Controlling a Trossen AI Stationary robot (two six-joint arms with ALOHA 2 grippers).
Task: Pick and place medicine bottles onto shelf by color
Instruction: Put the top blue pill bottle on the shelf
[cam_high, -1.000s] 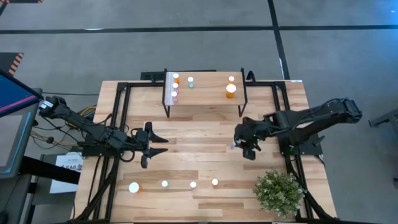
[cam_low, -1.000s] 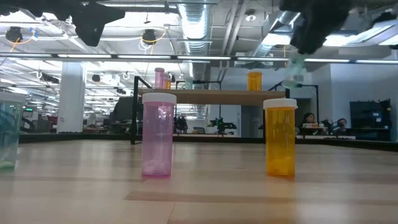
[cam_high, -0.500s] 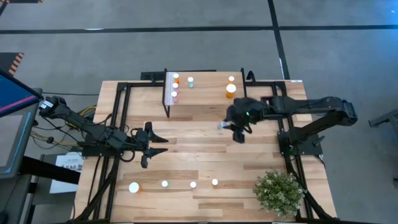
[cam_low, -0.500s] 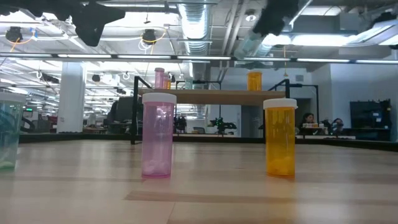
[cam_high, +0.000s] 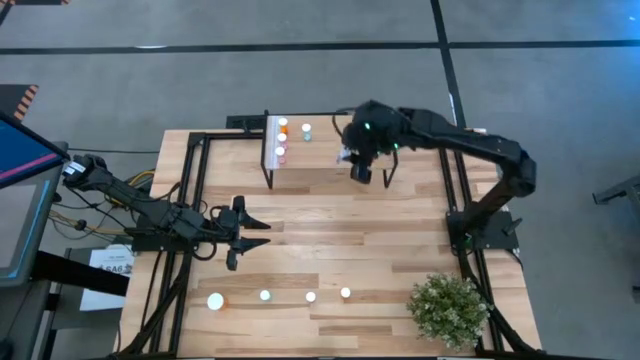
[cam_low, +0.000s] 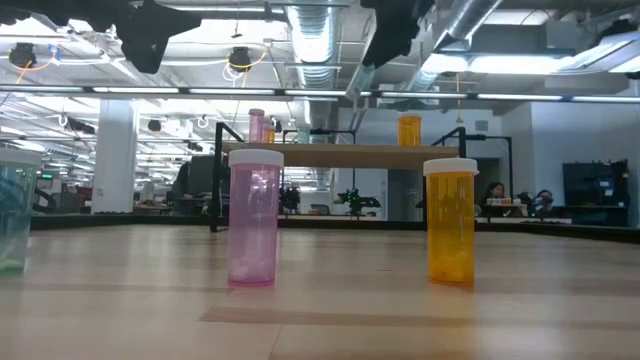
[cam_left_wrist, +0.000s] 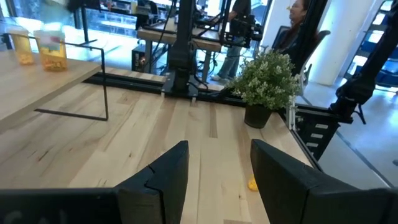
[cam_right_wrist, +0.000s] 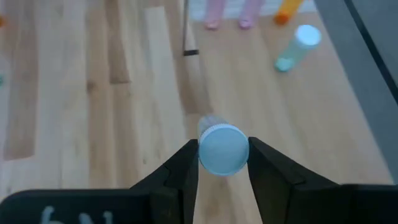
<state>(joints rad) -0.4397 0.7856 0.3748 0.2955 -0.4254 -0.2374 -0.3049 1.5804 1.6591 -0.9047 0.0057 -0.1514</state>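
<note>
Item, right gripper (cam_right_wrist: 224, 163): fingers closed on one bluish medicine bottle (cam_right_wrist: 222, 148), gripped by its white cap so you can set it down upright. You hold it over the shelf (cam_high: 325, 165), mid-deck.

Item, shelf stock: a matching bluish bottle (cam_right_wrist: 297, 46) stands nearby, presumably your target group; pink bottles (cam_right_wrist: 214, 12) and an orange one (cam_right_wrist: 288, 10) sit at the far edge.

Item, left gripper (cam_left_wrist: 214, 177): half open, empty, parked above the table (cam_high: 330, 230).

Item, unsorted: four bottles (cam_high: 280, 296) remain in a row along the table's near edge.
</note>
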